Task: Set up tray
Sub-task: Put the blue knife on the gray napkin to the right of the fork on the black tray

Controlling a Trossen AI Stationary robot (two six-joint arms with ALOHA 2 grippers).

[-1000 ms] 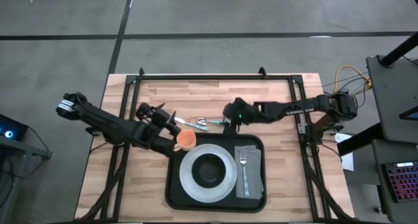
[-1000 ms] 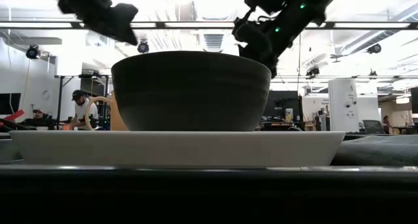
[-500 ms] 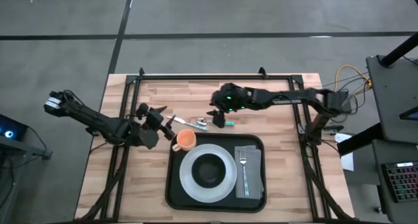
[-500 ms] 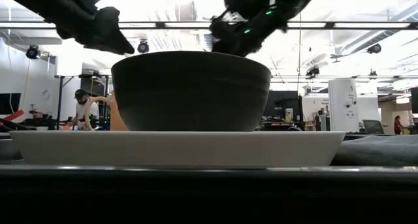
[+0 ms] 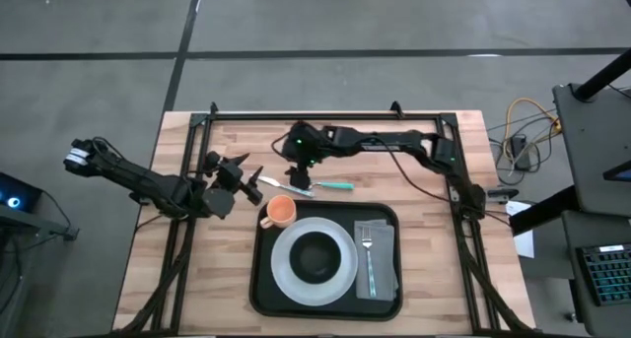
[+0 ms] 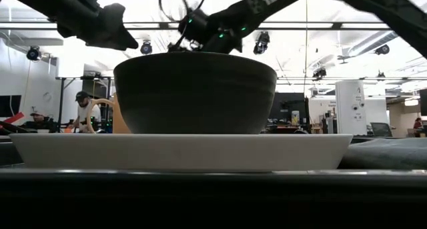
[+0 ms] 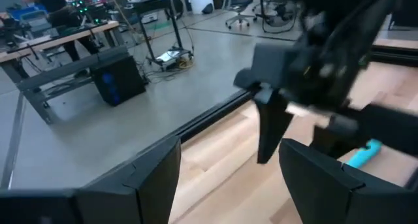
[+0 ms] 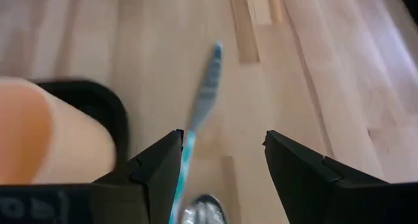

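One black tray (image 5: 264, 279). One white plate (image 5: 286, 274), one dark bowl (image 5: 315, 257), one orange cup (image 5: 280, 212). One grey napkin (image 5: 383, 254), one fork (image 5: 369, 262) on it. Two teal-handled utensils (image 5: 314, 185) on the tabletop (image 5: 414, 161). Two grippers: left (image 5: 246, 180), right (image 5: 296, 170).

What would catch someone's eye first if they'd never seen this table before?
Probably the black tray at the near middle of the wooden table, carrying a white plate with a dark bowl on it and a fork on a grey napkin beside them. Next, the orange cup at the tray's far left corner. The right gripper, open, hangs over teal-handled cutlery lying beyond the tray.
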